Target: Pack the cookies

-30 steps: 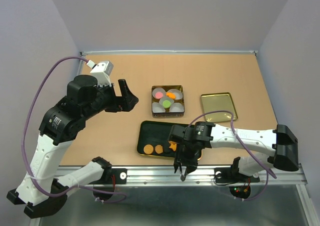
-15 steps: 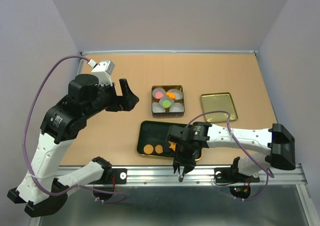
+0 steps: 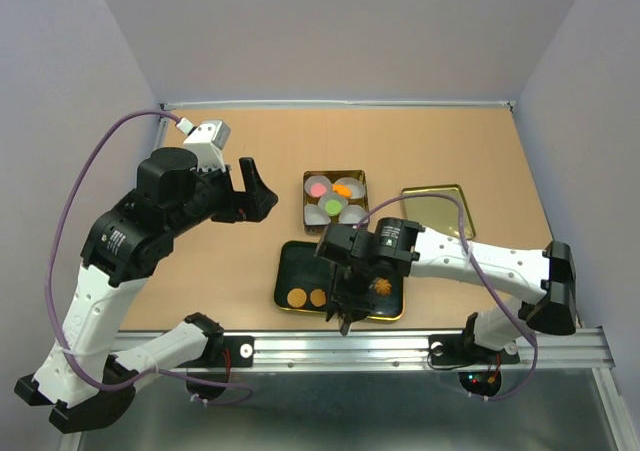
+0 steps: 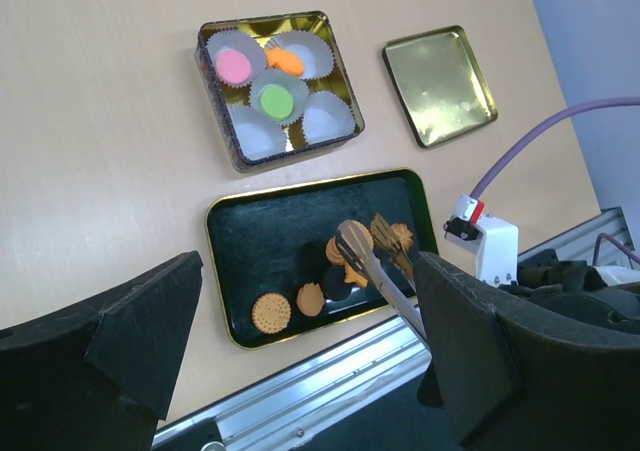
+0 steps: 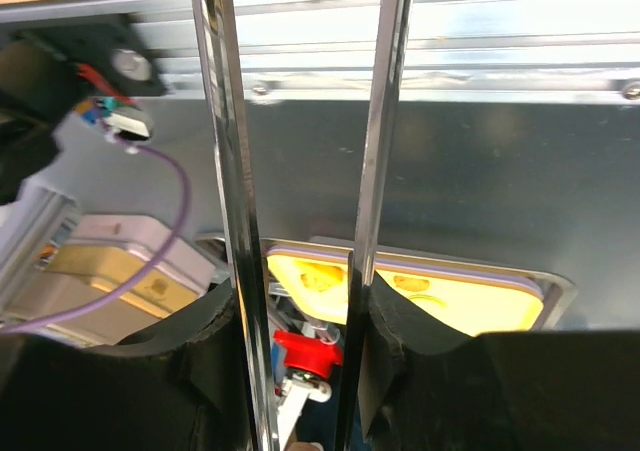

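Observation:
The cookies are in two places. Pink, orange and green ones sit in white paper cups in the square tin (image 3: 306, 203), which also shows in the left wrist view (image 4: 205, 101). Tan rounds (image 3: 296, 297), a dark round (image 4: 335, 281), an orange star (image 4: 352, 277) and a brown swirl (image 3: 380, 288) lie on the black tray (image 3: 300, 261). My right gripper (image 3: 346, 306) is shut on metal tongs (image 5: 225, 171) over the tray's near edge, and the tongs (image 4: 378, 271) reach toward the rail. My left gripper (image 3: 255, 193) is open and empty, high over the table's left side.
A gold tin lid (image 3: 440, 211) lies open side up to the right of the tin, and also shows in the left wrist view (image 4: 440, 83). The metal rail (image 3: 300, 346) runs along the table's near edge. A purple cable loops over the right arm.
My right arm has swung left and inward over the tray with the tongs, uncovering the brown swirl cookie. The left arm has not moved.

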`<state>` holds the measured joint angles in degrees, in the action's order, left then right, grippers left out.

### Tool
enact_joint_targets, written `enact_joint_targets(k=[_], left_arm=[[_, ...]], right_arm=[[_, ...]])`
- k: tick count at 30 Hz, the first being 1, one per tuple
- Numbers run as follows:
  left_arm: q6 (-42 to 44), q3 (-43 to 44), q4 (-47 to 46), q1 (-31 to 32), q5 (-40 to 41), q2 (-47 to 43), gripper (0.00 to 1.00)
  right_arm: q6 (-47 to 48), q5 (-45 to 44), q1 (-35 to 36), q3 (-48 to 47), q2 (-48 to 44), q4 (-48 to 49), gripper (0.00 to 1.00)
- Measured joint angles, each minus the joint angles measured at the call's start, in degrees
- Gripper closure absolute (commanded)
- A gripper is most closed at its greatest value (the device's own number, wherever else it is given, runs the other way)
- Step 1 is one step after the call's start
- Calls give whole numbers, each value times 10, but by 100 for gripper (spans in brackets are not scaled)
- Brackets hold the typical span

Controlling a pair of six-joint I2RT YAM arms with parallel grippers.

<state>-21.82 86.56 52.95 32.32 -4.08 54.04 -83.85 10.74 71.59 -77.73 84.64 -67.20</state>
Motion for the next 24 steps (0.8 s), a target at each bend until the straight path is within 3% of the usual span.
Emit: enact_joint_targets(k=[18, 24], left_arm=[[4, 2, 1, 0, 8, 3, 1], [4, 6, 5, 0, 15, 4, 1]], right_arm=[[147, -34, -113, -265, 179, -60, 60], [194, -28, -138, -305, 221, -61, 60]])
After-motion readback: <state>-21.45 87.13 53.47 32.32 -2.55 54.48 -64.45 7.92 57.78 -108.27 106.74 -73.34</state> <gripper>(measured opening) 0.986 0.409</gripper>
